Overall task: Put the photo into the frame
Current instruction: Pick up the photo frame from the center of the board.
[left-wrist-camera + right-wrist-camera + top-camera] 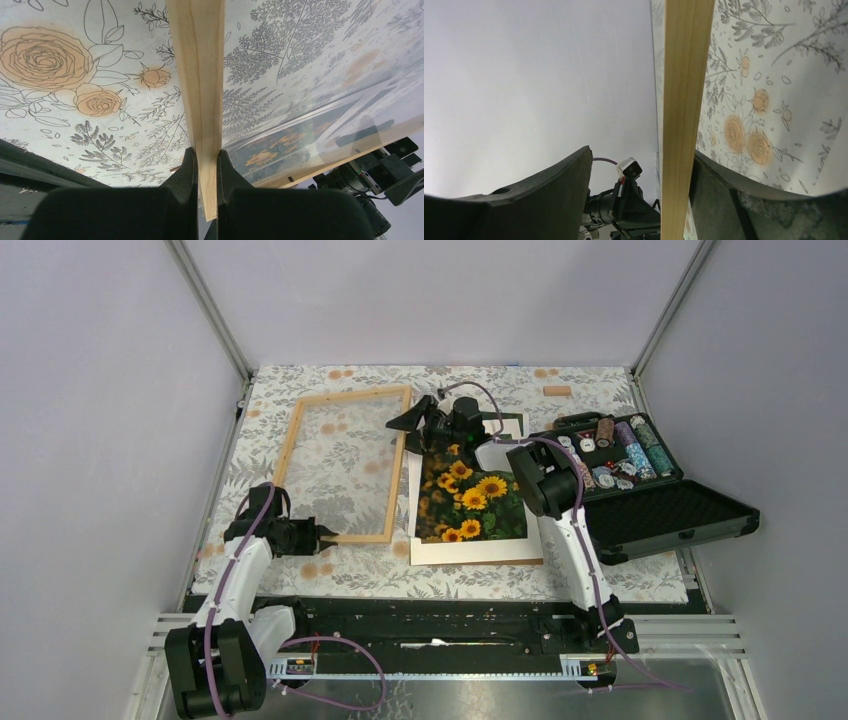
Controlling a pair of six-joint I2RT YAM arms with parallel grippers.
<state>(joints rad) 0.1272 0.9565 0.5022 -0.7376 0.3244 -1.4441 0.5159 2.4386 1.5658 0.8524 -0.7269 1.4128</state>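
Floral surface [300,575] lies below the raised frame [343,462], long axis running away from the bases, photo [470,495] just beside its right rail. Left hand [322,536] clamps the near rail; right hand [410,425] straddles the right rail, short of the far corner, fingers apart, seemingly not gripping yet.

Robot lab booth: white panel walls [90,420], aluminium base rail [690,637].
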